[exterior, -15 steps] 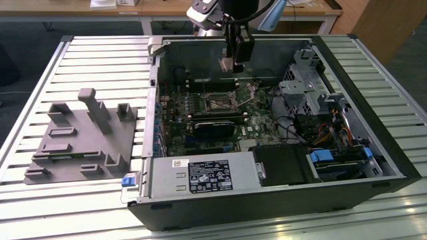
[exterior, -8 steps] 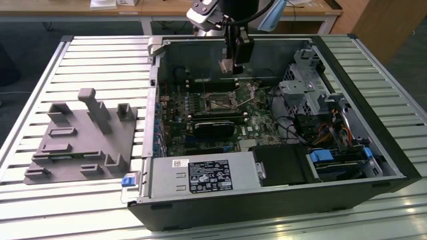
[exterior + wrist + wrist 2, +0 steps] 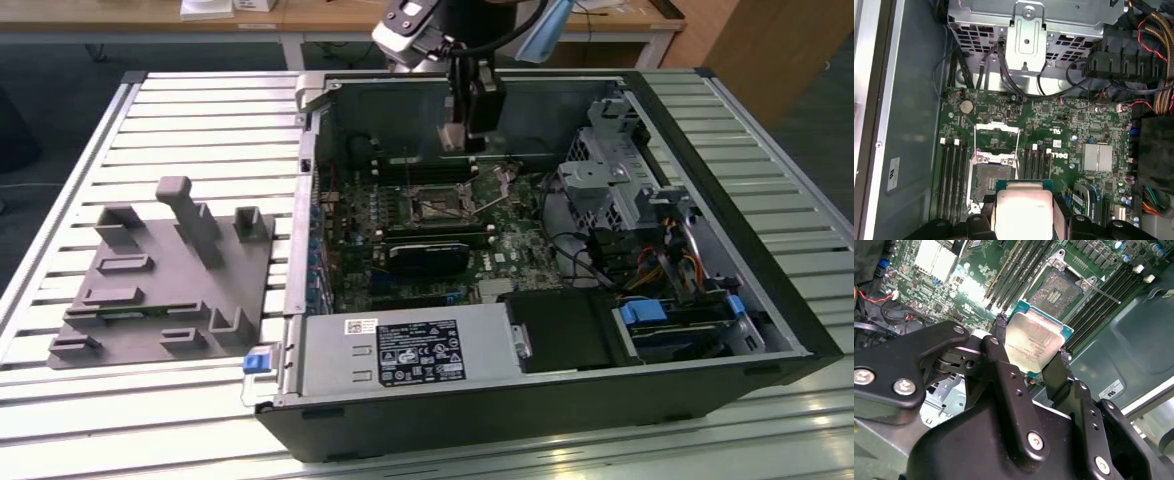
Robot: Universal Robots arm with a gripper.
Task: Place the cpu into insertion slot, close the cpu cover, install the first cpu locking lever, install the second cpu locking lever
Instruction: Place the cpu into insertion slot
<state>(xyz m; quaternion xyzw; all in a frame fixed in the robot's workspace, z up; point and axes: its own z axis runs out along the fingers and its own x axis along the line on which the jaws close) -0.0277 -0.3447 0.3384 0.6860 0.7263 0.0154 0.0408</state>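
Claw (image 3: 1033, 347) pinches cpu (image 3: 1036, 335) by opposite edges, silvery face up, held level, clear of the uncovered insertion slot (image 3: 1056, 292).

slatted metal table (image 3: 187, 120) | wooden desk (image 3: 320, 16) behind | wooden panel (image 3: 763, 42) at exterior view's right

The cpu (image 3: 1036, 342) near the insertion slot (image 3: 1056, 292)
It sits in the end effector (image 3: 1031, 340), apart from that slot; memory slots (image 3: 1016, 270) flank the slot on both sides.
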